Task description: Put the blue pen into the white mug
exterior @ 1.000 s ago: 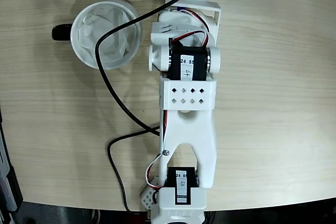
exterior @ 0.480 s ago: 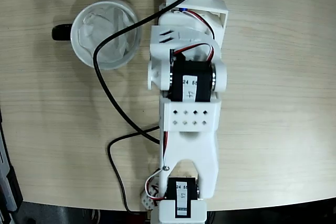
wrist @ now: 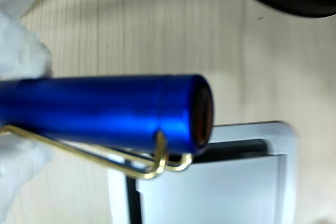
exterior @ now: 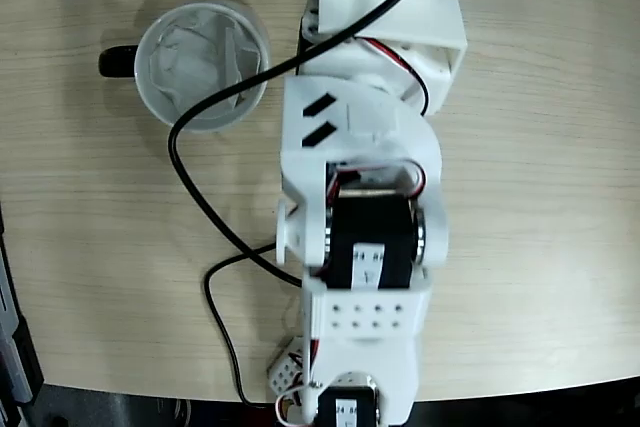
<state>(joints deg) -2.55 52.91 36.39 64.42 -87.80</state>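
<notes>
Wrist view: the blue pen (wrist: 105,109) fills the frame, lying crosswise close to the camera, clip (wrist: 94,153) underneath, and it looks lifted off the wooden surface (wrist: 157,30). White hand (wrist: 23,108) parts sit against its left end, so it seems gripped, but the contact is blurred and I can't tell for sure.

Fixed view: the pen is out of view, with the gripper beyond the top edge. The white mug (exterior: 200,65), paper inside, sits upper left, well apart from the arm's lower end.

Risks: the glossy pen held near one end could tilt or slip during transfer; held crosswise, it may hit the rim and not drop in; the black cable (exterior: 210,217) beside the mug could snag.
</notes>
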